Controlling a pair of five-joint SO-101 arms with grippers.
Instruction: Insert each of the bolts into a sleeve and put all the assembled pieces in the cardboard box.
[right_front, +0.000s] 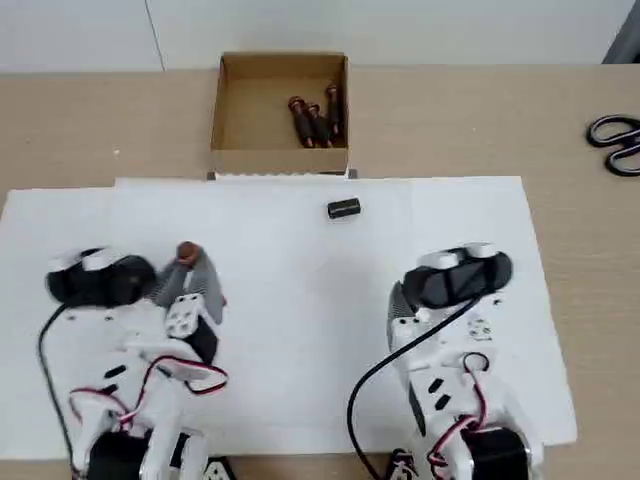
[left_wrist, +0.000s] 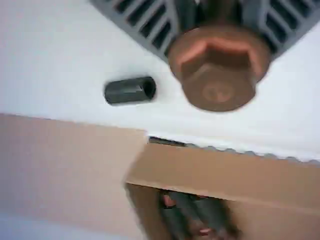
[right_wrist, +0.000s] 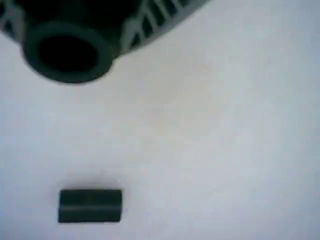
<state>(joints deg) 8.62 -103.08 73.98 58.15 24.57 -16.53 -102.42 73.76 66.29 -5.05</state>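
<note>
- Currently bolt (left_wrist: 218, 67) is clamped head-out in left gripper (right_front: 190, 275), ready for insertion.
- Apparently sleeve (right_wrist: 67, 52) is pinched in right gripper (right_front: 402, 300), bore exposed.
- Nearby, spare sleeve (right_front: 343, 209) is parked by cardboard box (right_front: 280, 160).

Colours recorded: bolt (left_wrist: 218, 67) copper-brown | held sleeve (right_wrist: 67, 52) black | loose sleeve (right_front: 343, 209) black | box (right_front: 280, 160) plain brown | sheet (right_front: 300, 340) white | table (right_front: 100, 120) tan | left fingers (left_wrist: 140, 20) grey, slatted | scissors (right_front: 615, 140) black

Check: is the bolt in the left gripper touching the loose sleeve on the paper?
Apart. The left wrist view shows bare paper between the bolt and the loose sleeve; the high view agrees.
</note>
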